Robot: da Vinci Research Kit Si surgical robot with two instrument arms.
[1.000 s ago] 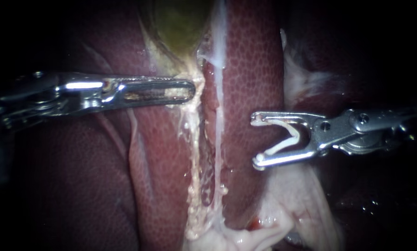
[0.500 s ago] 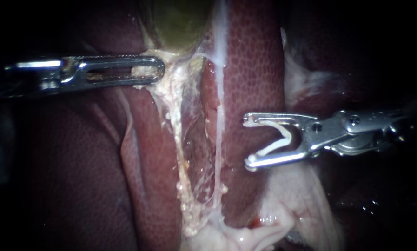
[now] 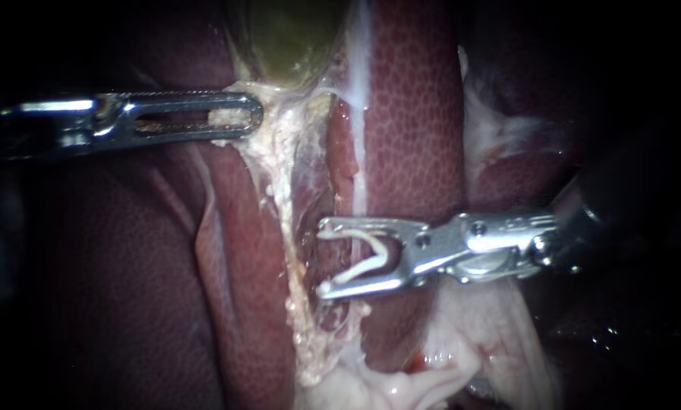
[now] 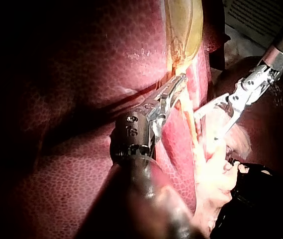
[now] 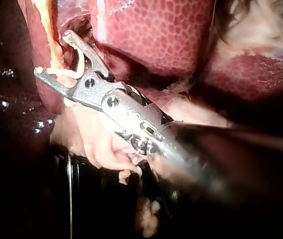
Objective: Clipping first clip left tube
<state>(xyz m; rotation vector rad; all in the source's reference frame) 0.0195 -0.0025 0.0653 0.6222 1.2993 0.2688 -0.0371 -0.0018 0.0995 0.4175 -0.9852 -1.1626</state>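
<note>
Moved: your right tool [image 3: 321,258] has slid toward 9 o'clock, closing on the left tube [image 3: 281,190].
Right tool: jaws wide, carrying 1 open clip [image 3: 363,254].
Left tube: centre, running 12 to 6 o'clock, just beyond those tips.
Left tool [image 3: 253,118]: 10 o'clock, clamped on pale tissue [image 3: 273,114].

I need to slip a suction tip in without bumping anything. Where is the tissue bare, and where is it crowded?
Free: the broad liver below the left instrument, left of the left tube; and the lobe above the right instrument, right of the right tube. Crowded: the groove between, from gallbladder to clip.
</note>
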